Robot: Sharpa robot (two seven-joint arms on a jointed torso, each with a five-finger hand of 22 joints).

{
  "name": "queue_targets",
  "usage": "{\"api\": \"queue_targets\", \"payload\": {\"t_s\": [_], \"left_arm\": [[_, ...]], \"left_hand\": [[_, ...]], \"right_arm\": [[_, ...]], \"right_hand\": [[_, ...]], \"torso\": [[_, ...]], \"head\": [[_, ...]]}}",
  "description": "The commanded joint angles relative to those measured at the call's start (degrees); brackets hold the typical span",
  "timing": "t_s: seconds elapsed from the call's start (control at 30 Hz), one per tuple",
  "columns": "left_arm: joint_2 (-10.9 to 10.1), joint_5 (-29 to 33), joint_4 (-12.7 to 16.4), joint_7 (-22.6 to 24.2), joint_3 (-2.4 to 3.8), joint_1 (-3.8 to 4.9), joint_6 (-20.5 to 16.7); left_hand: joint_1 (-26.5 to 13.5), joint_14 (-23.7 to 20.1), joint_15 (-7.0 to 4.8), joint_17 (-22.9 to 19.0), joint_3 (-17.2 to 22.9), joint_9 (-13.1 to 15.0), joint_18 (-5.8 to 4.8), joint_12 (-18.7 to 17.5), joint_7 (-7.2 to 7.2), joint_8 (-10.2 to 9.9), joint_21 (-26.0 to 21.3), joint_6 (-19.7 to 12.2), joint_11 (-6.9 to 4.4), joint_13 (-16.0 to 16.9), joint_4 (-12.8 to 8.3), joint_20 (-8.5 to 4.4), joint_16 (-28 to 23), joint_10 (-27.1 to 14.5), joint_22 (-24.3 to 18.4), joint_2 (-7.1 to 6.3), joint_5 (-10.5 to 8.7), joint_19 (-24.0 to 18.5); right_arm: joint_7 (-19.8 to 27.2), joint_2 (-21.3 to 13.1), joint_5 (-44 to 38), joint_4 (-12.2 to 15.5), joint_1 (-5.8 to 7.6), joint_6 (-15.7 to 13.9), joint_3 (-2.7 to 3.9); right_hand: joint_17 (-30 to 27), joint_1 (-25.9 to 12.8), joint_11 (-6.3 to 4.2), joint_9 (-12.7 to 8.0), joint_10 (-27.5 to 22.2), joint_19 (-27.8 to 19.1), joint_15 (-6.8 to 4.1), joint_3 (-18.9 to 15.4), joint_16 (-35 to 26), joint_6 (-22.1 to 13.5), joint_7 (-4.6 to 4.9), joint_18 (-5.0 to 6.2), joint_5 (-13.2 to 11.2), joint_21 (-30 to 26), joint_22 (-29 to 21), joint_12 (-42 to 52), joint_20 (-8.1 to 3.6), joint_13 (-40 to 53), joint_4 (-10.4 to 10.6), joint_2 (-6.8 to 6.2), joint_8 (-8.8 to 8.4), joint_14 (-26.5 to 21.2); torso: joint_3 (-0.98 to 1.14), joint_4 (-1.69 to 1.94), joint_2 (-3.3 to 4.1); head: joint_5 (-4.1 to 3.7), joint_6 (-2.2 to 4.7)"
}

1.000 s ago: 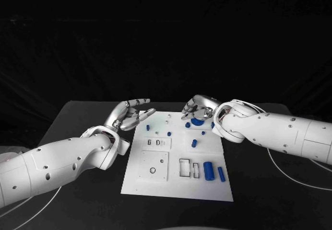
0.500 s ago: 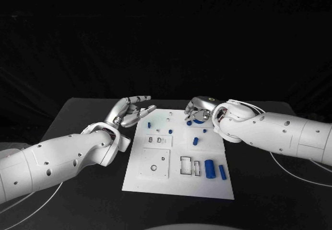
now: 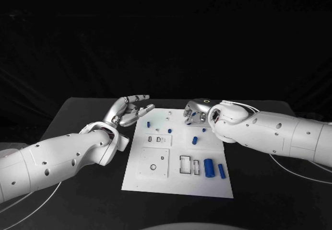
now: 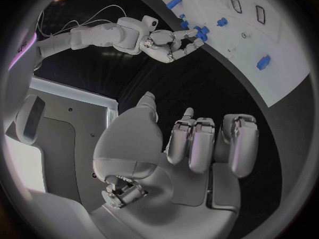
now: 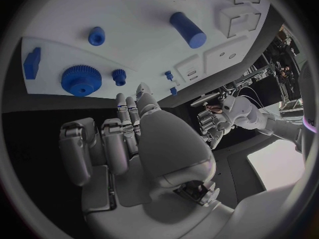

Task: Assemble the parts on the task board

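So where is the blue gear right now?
The gear lies at the task board's far right corner, just ahead of the right hand in the right wrist view, with a small blue peg beside it.

Two hands at the far end of the task board

The white task board lies on the black tabletop. The left hand hovers just off the board's far left corner, fingers spread, holding nothing. The right hand hangs over the far right corner, fingers curled downward. 2 blue cylinders lie side by side near the board's right edge; a smaller blue piece lies mid-board.
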Motion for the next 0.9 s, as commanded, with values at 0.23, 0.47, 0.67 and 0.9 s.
{"api": "queue_targets", "payload": {"t_s": [0.23, 0.47, 0.67, 0.9], "left_arm": [[0.1, -0.3, 0.1, 0.3, 0.11, 0.15, 0.6], [0.1, -0.3, 0.0, 0.2, 0.12, 0.15, 0.8], [0.1, -0.3, -0.2, 0.3, 0.11, 0.15, 0.8], [0.3, -0.3, -0.5, 0.5, 0.1, 0.15, 0.8]], "left_hand": [[0.3, 6.0, -0.25, 15.1, -0.3, -0.1, 0.2, 0.1, 0.53, -0.2, -0.1, -0.1, -0.29, 15.1, 0.0, 0.01, 0.1, 6.1, 13.0, 0.28, -0.08, 3.3], [0.5, 6.0, -0.26, 15.1, -0.3, 0.0, 0.22, 0.1, 0.51, -0.1, -0.2, 0.1, -0.31, 15.1, 0.0, -0.01, 0.1, 6.1, 12.9, 0.48, -0.08, 3.2], [0.8, 6.0, -0.29, 15.1, -0.3, 0.0, 0.29, 0.1, 0.47, 0.0, -0.3, 0.6, -0.34, 15.1, -0.1, -0.04, 0.1, 6.1, 12.7, 0.68, -0.09, 3.0], [2.3, 6.0, -0.88, 15.1, -1.4, 0.7, 0.52, -0.1, -0.16, 0.9, -0.7, 6.5, -1.0, 14.3, 0.0, -0.46, 0.1, 5.6, 11.9, 1.27, -0.12, 1.9]], "right_arm": [[-3.8, 0.9, -3.1, -1.1, -0.34, 4.3, 0.04], [-4.1, 1.4, -2.8, -1.7, -0.42, 5.9, 0.04], [-4.1, 2.0, -2.5, -2.4, -0.49, 6.8, 0.04], [-4.7, 2.4, -2.5, -3.0, -0.69, 7.7, 0.05]], "right_hand": [[15.1, 0.3, -0.09, -0.3, 0.1, 6.0, 0.01, 0.6, 0.2, 0.1, -0.11, -0.39, -0.4, 0.3, 15.1, -0.8, 0.31, -0.1, 0.0, 0.06, -0.79, 6.1], [15.1, 0.7, 0.06, -0.8, 0.1, 6.0, 0.11, 1.2, 0.2, -0.3, -0.66, -0.39, -0.4, 0.3, 15.1, -1.7, 0.34, -0.1, -0.2, 0.32, -1.64, 6.1], [15.1, 0.4, 0.28, -1.2, 0.2, 6.0, 0.29, 1.5, 0.2, -1.0, -1.05, -0.39, -0.5, 0.3, 15.1, -2.3, 0.46, 0.0, 0.0, 0.37, -2.54, 6.1], [15.1, 0.4, 0.43, -1.3, 1.1, 6.0, 0.44, 2.1, 0.2, -1.2, -1.21, -0.39, -0.5, 0.3, 15.1, -2.4, 0.6, 0.0, 0.2, 0.84, -3.02, 6.1]], "torso": [[-0.02, 0.01, -0.08], [-0.07, 0.02, -0.1], [-0.05, 0.04, -0.11], [-0.04, -0.03, -0.09]], "head": [[-0.51, -0.34], [-0.49, -0.33], [-0.56, -0.56], [-0.57, -0.9]]}}
